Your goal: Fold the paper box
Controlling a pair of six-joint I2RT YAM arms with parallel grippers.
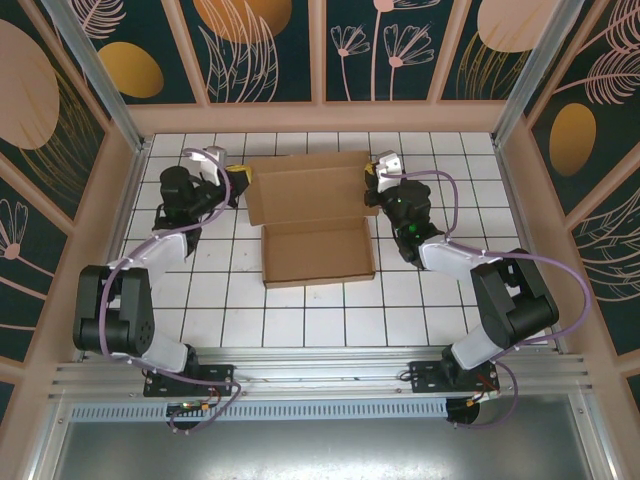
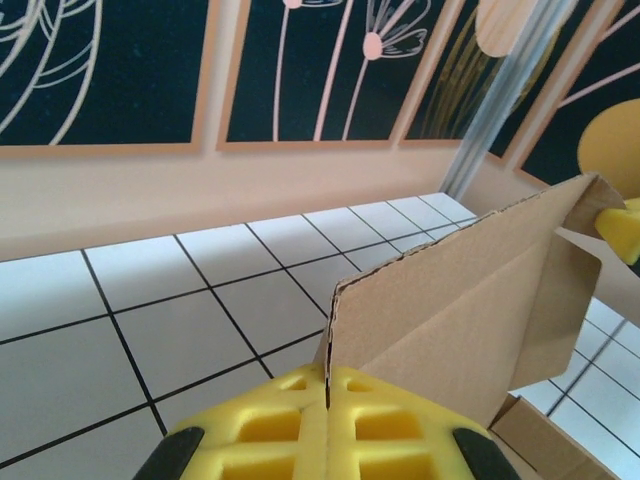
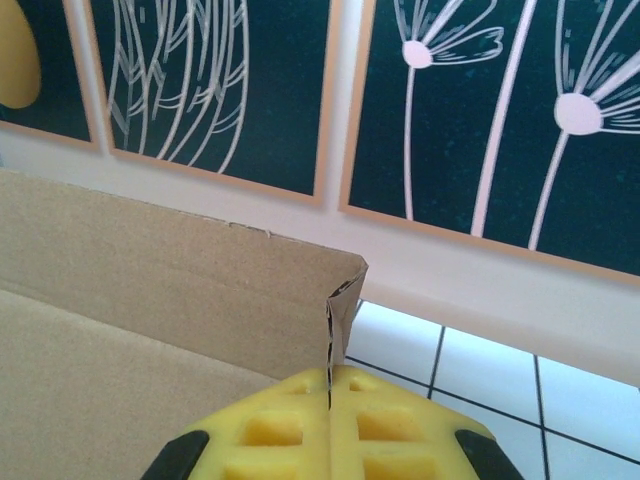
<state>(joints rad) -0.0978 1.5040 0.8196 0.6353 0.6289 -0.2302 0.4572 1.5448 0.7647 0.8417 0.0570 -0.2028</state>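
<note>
This is looking like a robotics lab cell, not a home or a shop. The left arm (image 1: 112, 305) and the right arm (image 1: 515, 300) are sitting bolted to an aluminium rail (image 1: 320, 372) at the near edge of a white tiled tabletop (image 1: 300, 320). Aluminium posts (image 1: 95, 75) are framing the booth, and printed wall panels (image 1: 265, 60) (dark teal, with pale flowers and orange discs) are closing it in. Purple cables (image 1: 520, 253) are trailing along the arms.

I counted one paper box (image 1: 315, 250) on one tiled bench (image 1: 300, 320) and two yellow pairs, my left fingers (image 2: 270, 425) and my right fingers (image 3: 270, 430), one per arm.
</note>
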